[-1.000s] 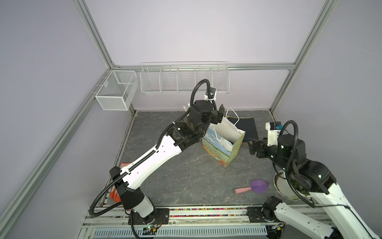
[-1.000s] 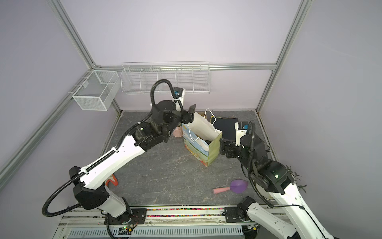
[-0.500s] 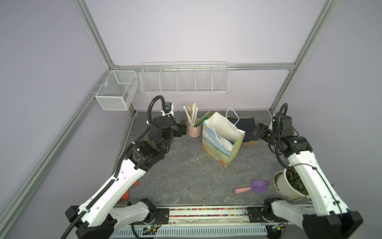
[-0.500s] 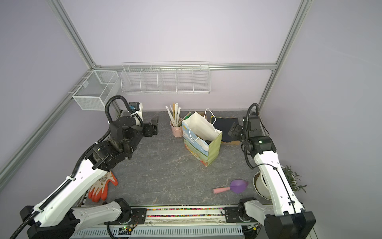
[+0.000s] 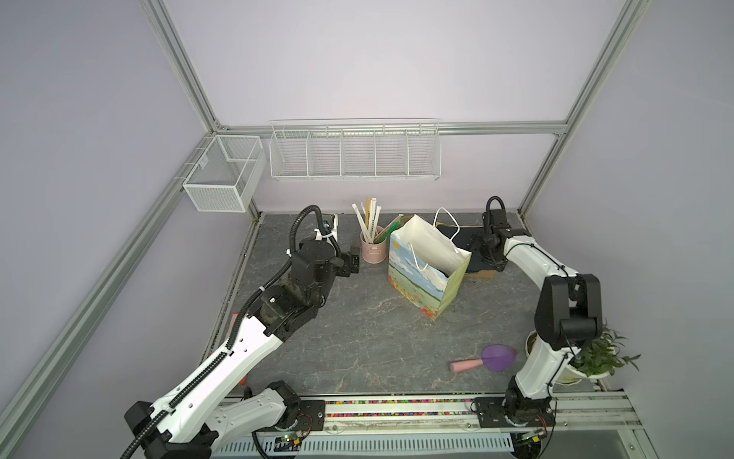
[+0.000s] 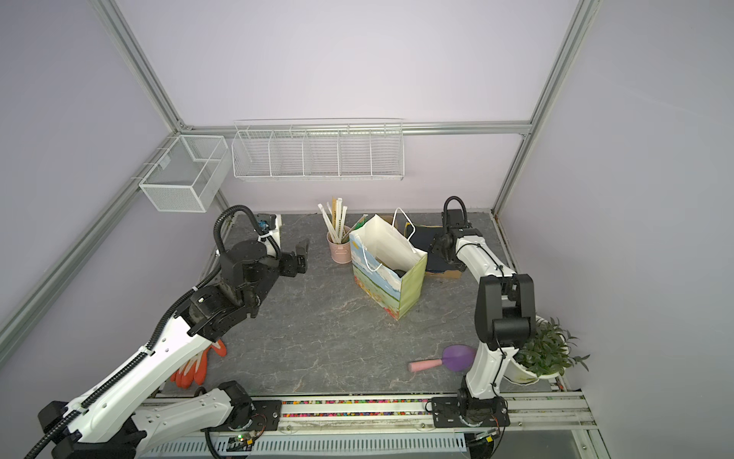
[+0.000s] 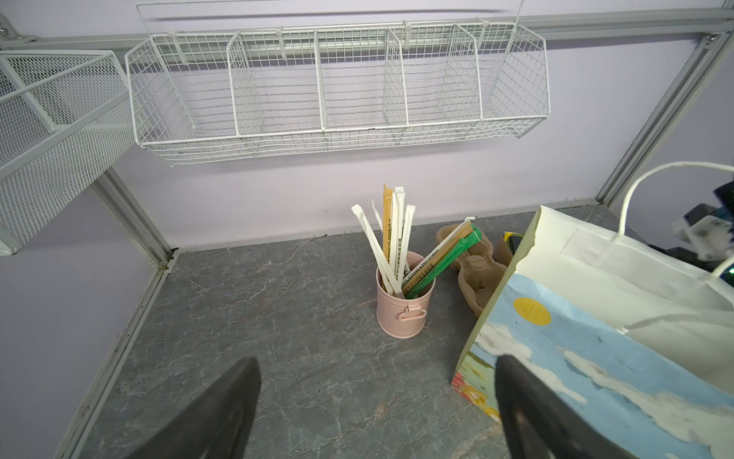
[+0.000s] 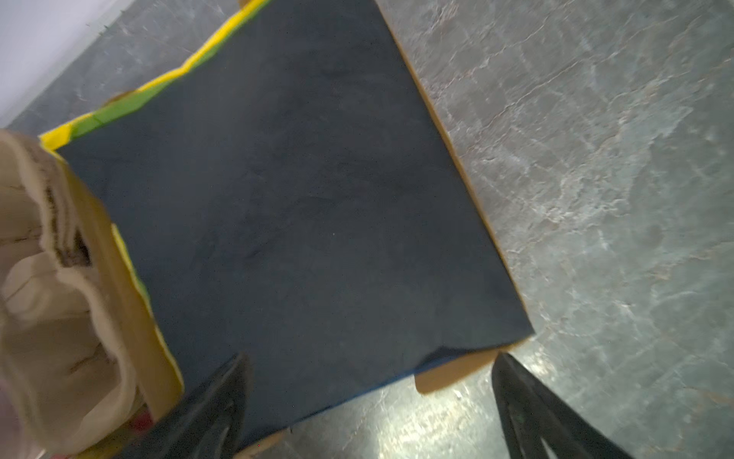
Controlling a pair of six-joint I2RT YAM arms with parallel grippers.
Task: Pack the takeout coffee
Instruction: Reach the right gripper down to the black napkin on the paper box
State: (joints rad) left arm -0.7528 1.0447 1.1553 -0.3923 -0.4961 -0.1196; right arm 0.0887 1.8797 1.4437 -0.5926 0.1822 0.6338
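Cup (image 6: 398, 272) seems packed (only a dark lid shows inside the bag (image 6: 377, 286), upright mid-surface (image 6: 317, 326)). Left gripper (image 7: 375, 359) and right gripper (image 8: 371, 355) gape wide, empty; back off without brushing the bag.

The left gripper (image 5: 351, 258) is drawing back leftward from the mouth of the paper bag (image 5: 421, 278) and is now hanging just left of the pink bucket (image 5: 373, 251), which is coming back into view. The right gripper (image 5: 476, 249) is coming down to the right of the bag, above the dark mat (image 8: 298, 198). The bag is standing free.
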